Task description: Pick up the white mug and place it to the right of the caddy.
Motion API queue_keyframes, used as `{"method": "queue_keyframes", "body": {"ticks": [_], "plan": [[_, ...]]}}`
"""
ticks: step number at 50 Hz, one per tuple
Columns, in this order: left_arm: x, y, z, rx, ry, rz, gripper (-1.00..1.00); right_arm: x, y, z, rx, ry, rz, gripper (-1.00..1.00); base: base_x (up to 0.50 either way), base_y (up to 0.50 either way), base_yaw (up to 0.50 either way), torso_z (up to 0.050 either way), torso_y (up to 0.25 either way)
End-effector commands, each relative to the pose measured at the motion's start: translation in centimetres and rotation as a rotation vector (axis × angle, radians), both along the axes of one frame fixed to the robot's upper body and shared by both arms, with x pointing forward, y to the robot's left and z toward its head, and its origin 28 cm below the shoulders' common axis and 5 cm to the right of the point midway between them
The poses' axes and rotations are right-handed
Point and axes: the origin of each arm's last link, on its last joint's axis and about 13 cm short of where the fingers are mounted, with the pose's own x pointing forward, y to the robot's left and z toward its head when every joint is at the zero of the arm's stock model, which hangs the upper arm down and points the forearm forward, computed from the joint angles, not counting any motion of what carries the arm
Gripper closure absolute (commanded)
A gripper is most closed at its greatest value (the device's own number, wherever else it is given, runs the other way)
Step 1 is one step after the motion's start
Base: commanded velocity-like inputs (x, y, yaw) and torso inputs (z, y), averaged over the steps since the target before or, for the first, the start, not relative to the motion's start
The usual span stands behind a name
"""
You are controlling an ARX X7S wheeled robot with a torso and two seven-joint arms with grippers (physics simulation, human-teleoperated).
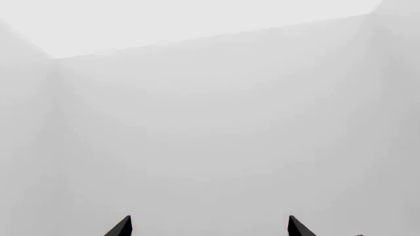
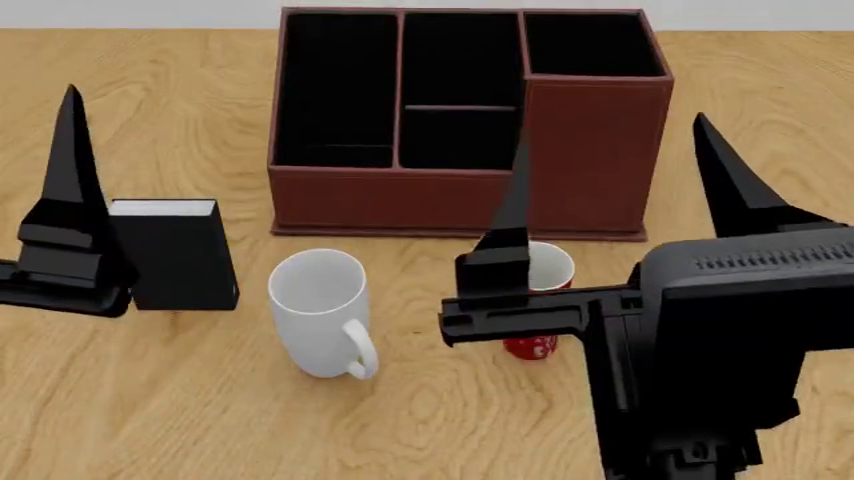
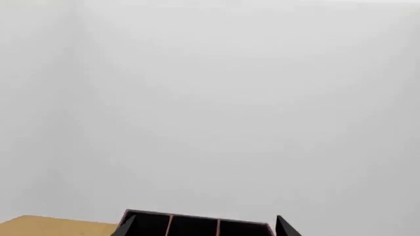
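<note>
The white mug stands upright on the wooden table at lower centre-left of the head view, handle toward the viewer, untouched. Just behind it sits the caddy, filling the upper centre; a red mug stands just right of the white one, a black box to its left. The right gripper hangs high at right with fingers wide apart, holding nothing; the left gripper has its fingers wide apart too. The approach seems not yet begun: next, one arm must descend to straddle the mug's wall, avoiding the red mug.
</note>
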Motion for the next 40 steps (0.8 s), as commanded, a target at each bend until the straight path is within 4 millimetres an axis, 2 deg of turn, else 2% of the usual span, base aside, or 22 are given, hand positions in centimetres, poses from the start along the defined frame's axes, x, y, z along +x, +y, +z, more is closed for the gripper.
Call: {"method": "queue_keyframes", "body": {"ticks": [1,5,24,40], "plan": [[-0.4,-0.1,3.4,-0.005,-0.106,-0.02,-1.0,-0.2,0.1,4.0,-0.015,-0.094,0.027,-1.0,0.0,0.0,0.0,0.0,0.0],[-0.4,0.0,3.7,-0.009,-0.116,-0.01,-1.0,-0.2,0.1,4.4,-0.006,-0.107,0.031,-1.0,0.0,0.0,0.0,0.0,0.0],[-0.9,0.2,4.6,-0.033,-0.142,-0.005,-1.0,-0.1,-0.1,4.1,0.004,-0.105,0.025,-1.0,0.0,0.0,0.0,0.0,0.0],[-1.0,0.1,4.6,-0.025,-0.137,0.007,-1.0,-0.1,0.0,4.0,-0.01,-0.105,0.035,-1.0,0.0,-0.21,0.0,0.0,0.0]]}}
